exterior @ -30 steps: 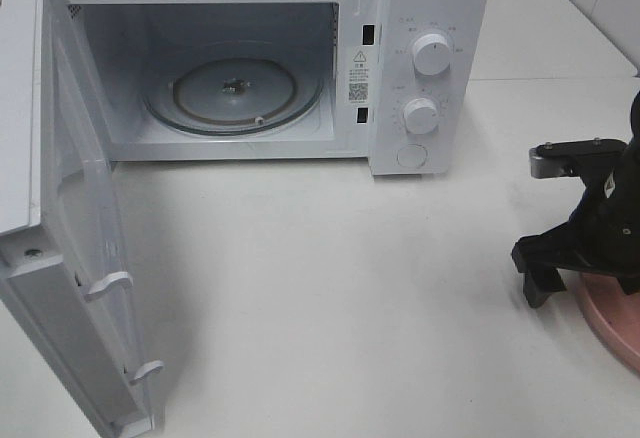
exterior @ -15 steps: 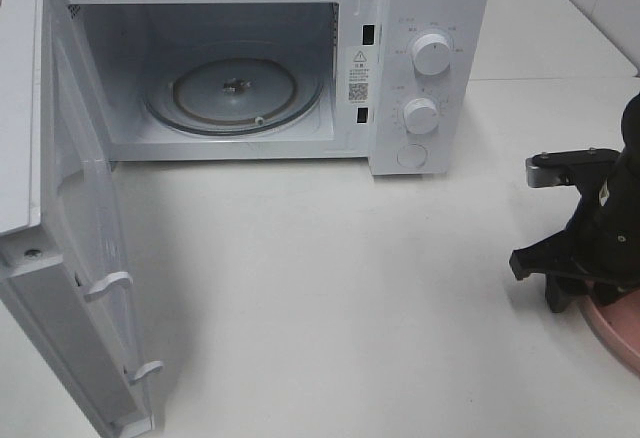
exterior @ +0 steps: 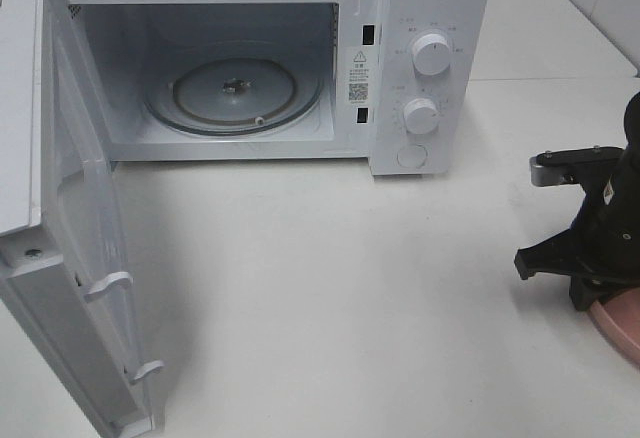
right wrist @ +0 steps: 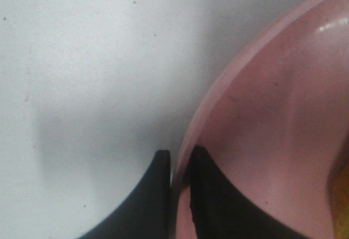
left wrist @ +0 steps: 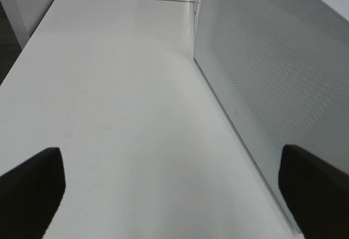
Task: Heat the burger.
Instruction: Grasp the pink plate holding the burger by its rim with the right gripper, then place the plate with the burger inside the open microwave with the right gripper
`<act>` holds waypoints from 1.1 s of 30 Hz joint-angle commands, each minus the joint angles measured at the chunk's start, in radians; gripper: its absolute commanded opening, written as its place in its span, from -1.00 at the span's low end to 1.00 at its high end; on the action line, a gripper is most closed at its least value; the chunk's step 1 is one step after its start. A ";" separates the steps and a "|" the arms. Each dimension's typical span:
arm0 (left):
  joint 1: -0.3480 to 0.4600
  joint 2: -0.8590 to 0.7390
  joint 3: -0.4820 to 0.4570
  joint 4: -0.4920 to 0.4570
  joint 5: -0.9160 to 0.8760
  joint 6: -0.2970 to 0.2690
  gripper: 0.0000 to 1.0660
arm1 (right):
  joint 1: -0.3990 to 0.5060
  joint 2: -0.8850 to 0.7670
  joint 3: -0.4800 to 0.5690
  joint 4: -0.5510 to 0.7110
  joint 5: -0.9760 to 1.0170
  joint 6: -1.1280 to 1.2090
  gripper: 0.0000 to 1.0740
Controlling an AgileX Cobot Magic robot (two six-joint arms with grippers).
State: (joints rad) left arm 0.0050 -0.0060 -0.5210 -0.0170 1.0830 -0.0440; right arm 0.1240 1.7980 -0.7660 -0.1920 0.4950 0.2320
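The burger is out of the exterior high view; in the right wrist view only a yellowish sliver (right wrist: 343, 195) shows at the frame's edge on the pink plate (right wrist: 272, 113). My right gripper (right wrist: 180, 160) is shut on that plate's rim, with one black finger (right wrist: 150, 201) outside the rim and the other inside. From above, the right gripper (exterior: 590, 293) sits at the table's right edge over the pink plate (exterior: 625, 323). My left gripper (left wrist: 174, 201) is open with nothing between its fingers, and it hovers beside the microwave door's outer face (left wrist: 272, 75).
The white microwave (exterior: 420, 18) stands at the back with its door (exterior: 70, 258) swung wide open to the left. Its glass turntable (exterior: 235, 93) is bare. Two knobs and a button sit on its right panel (exterior: 425, 83). The white table (exterior: 350, 288) lies in front.
My right gripper's jaws have closed from wide open onto the pink plate's rim, and the gripper has stayed in about the same place. The left gripper and microwave have not moved.
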 commanded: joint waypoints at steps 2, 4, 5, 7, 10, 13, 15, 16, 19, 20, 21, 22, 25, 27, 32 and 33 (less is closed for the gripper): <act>-0.004 -0.015 0.002 -0.006 -0.013 -0.004 0.92 | -0.004 -0.005 0.003 -0.008 0.011 0.012 -1.00; -0.004 -0.015 0.002 -0.006 -0.013 -0.004 0.92 | 0.009 -0.020 0.003 -0.059 0.033 0.062 -1.00; -0.004 -0.015 0.002 -0.006 -0.013 -0.004 0.92 | 0.009 -0.020 0.003 -0.059 0.033 0.062 -1.00; -0.004 -0.015 0.002 -0.006 -0.013 -0.004 0.92 | 0.030 -0.035 0.003 -0.117 0.056 0.118 -1.00; -0.004 -0.015 0.002 -0.006 -0.013 -0.004 0.92 | 0.049 -0.038 0.003 -0.164 0.078 0.165 -1.00; -0.004 -0.015 0.002 -0.006 -0.013 -0.004 0.92 | 0.076 -0.038 0.003 -0.239 0.113 0.236 -1.00; -0.004 -0.015 0.002 -0.006 -0.013 -0.004 0.92 | 0.096 -0.041 0.003 -0.286 0.140 0.280 -1.00; -0.004 -0.015 0.002 -0.006 -0.013 -0.004 0.92 | 0.115 -0.041 0.003 -0.322 0.166 0.316 -1.00; -0.004 -0.015 0.002 -0.006 -0.013 -0.004 0.92 | 0.143 -0.041 0.003 -0.362 0.202 0.352 -1.00; -0.004 -0.015 0.002 -0.006 -0.013 -0.004 0.92 | 0.143 -0.041 0.003 -0.362 0.202 0.352 -1.00; -0.004 -0.015 0.002 -0.006 -0.013 -0.004 0.92 | 0.164 -0.041 0.003 -0.389 0.230 0.376 -1.00; -0.004 -0.015 0.002 -0.006 -0.013 -0.004 0.92 | 0.172 -0.041 0.003 -0.397 0.239 0.387 -1.00; -0.004 -0.015 0.002 -0.006 -0.013 -0.004 0.92 | 0.200 -0.041 0.003 -0.413 0.267 0.393 -1.00; -0.004 -0.015 0.002 -0.006 -0.013 -0.004 0.92 | 0.219 -0.041 0.003 -0.413 0.280 0.395 -1.00; -0.004 -0.015 0.002 -0.006 -0.013 -0.004 0.92 | 0.265 -0.067 0.005 -0.413 0.307 0.398 -1.00; -0.004 -0.015 0.002 -0.006 -0.013 -0.004 0.92 | 0.273 -0.079 0.005 -0.414 0.314 0.398 -1.00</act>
State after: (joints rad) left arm 0.0050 -0.0060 -0.5210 -0.0170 1.0830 -0.0440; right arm 0.3760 1.7550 -0.7620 -0.5600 0.7480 0.6250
